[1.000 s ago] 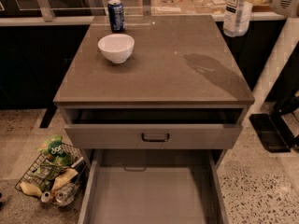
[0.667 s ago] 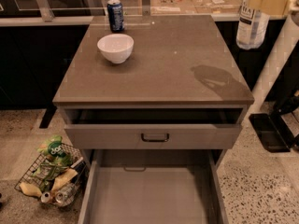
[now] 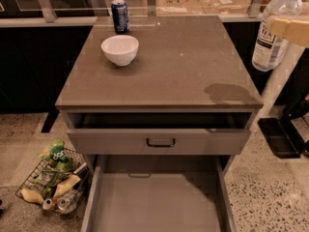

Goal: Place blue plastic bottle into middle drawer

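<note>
Off the right edge of the cabinet top, the blue plastic bottle hangs in the air, upright with its white cap at the upper border of the view. The gripper is clamped on it – one cream-coloured finger crosses the bottle's shoulder from the right. A second ago the bottle was above the back right corner of the top; since then it has travelled rightward and a little lower, so it now sits clear of the surface beside the cabinet. Its shadow has slid along too, ending near the front right corner.

Below, the middle drawer stands pulled far out toward the camera, its grey floor bare (the bottle is well apart from it, high and to the right). Above it, the upper drawer front with the black handle is partly open.

Nothing else has shifted: the dark blue can stands at the back left, the white bowl just in front of it, and the wire basket of packets rests on the floor at the left.
</note>
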`<state>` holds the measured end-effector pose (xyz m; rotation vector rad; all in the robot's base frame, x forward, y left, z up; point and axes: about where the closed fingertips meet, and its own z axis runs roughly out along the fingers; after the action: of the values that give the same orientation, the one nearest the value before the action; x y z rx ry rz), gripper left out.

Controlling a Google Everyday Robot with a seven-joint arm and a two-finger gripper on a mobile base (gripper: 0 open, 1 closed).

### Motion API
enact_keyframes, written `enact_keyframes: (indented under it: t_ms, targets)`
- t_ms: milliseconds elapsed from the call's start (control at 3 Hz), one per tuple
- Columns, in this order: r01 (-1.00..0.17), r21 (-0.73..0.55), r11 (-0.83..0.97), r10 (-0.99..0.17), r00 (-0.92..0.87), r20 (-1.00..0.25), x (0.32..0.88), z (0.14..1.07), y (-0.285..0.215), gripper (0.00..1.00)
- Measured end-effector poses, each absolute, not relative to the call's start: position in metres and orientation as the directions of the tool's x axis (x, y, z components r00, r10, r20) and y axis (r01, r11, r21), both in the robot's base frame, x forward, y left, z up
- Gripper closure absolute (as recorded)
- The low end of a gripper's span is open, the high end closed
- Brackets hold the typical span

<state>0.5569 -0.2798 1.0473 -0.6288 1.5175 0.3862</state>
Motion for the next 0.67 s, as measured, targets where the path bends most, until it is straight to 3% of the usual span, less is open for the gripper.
enact_keyframes:
  t_ms: [667]
  targets:
    - [-0.609,-0.125,0.783,-0.123,0.045,-0.991,0.5572,1.0472,-0.2756,1.0]
